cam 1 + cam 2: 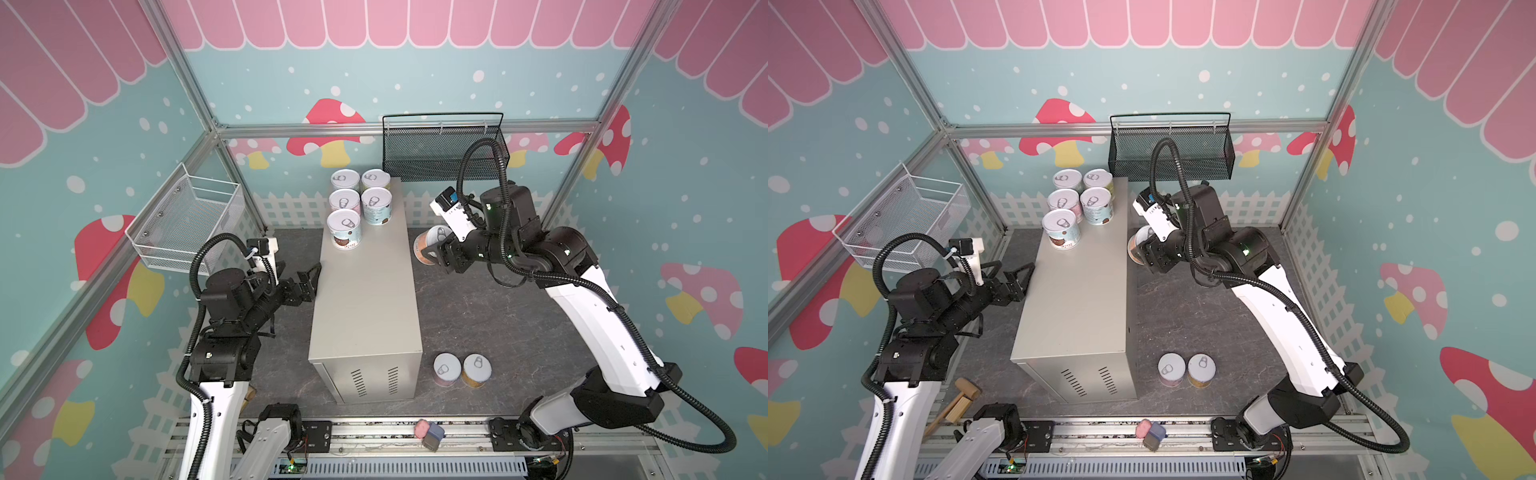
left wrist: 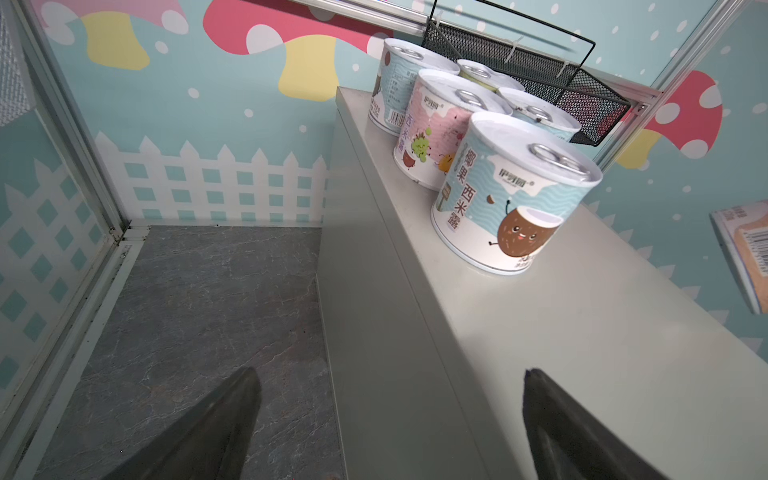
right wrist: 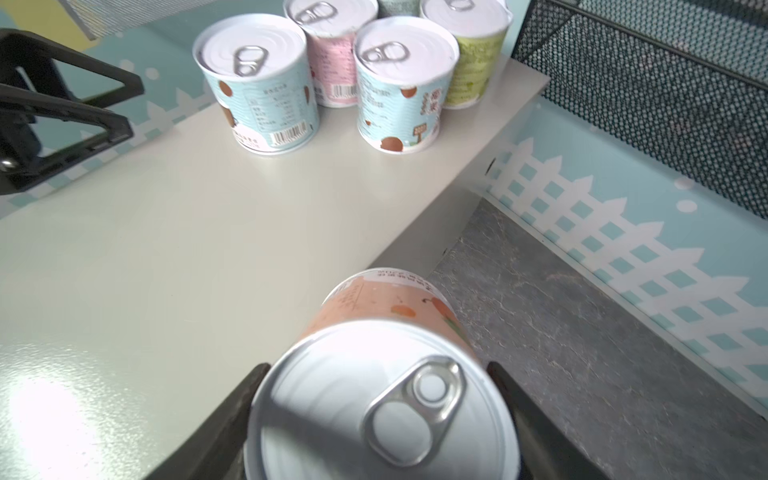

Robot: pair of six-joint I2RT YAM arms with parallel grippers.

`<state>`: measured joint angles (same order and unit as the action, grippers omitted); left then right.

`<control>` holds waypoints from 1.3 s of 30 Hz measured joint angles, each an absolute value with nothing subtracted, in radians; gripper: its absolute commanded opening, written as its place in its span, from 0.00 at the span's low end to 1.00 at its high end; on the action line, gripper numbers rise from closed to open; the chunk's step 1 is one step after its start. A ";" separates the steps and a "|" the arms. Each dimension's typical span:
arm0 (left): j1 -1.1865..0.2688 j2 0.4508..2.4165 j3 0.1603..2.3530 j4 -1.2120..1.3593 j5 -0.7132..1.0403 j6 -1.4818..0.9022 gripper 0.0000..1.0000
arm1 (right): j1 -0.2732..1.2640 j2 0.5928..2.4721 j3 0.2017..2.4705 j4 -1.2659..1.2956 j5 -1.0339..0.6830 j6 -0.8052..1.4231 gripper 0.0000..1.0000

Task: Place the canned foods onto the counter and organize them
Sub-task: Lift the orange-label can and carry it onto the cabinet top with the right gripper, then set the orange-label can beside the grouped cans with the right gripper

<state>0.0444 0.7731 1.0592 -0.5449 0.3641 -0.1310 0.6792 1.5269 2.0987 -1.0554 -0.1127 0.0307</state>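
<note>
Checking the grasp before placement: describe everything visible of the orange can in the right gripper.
The orange can is a short cylinder with a peach-orange label and a sealed silver-white pull-tab lid. The right gripper clamps its sides near the lid. It hangs tilted beside the counter, seemingly touching nothing else.

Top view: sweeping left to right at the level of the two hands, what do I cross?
white mesh basket → left hand, open → counter → orange can, clamped in the right hand
</note>
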 measured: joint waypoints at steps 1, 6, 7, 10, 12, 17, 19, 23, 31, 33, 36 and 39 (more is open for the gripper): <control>0.044 0.772 1.054 -0.541 0.364 -0.131 0.99 | 0.684 1.539 2.117 -1.060 -0.124 0.024 0.63; 0.044 0.765 1.034 -0.524 0.368 -0.131 0.99 | 0.738 1.611 2.180 -1.081 -0.147 0.004 0.63; 0.044 0.765 1.031 -0.521 0.369 -0.131 0.99 | 0.749 1.627 2.191 -1.078 -0.147 0.000 0.63; 0.044 0.762 1.022 -0.509 0.372 -0.131 0.99 | 0.770 1.660 2.226 -1.070 -0.148 -0.004 0.64; 0.044 0.757 1.015 -0.502 0.372 -0.131 0.99 | 0.783 1.675 2.241 -1.069 -0.143 -0.006 0.64; 0.044 0.752 1.004 -0.486 0.373 -0.132 0.99 | 0.814 1.721 2.286 -1.056 -0.120 -0.007 0.68; 0.044 0.751 1.002 -0.480 0.375 -0.132 0.99 | 0.820 1.739 2.300 -1.046 -0.111 -0.006 0.70; 0.044 0.749 0.999 -0.474 0.377 -0.131 0.99 | 0.825 1.768 2.331 -1.039 -0.094 -0.006 0.72; 0.044 0.748 0.993 -0.463 0.379 -0.132 1.00 | 0.825 1.787 2.349 -1.033 -0.073 -0.006 0.76; 0.044 0.747 0.992 -0.460 0.379 -0.131 0.99 | 0.825 1.791 2.350 -1.028 -0.072 -0.006 0.77; 0.045 0.745 0.989 -0.457 0.379 -0.132 0.99 | 0.825 1.800 2.351 -1.012 -0.072 -0.006 0.78; 0.044 0.743 0.988 -0.455 0.379 -0.131 0.99 | 0.825 1.810 2.352 -0.996 -0.072 -0.006 0.78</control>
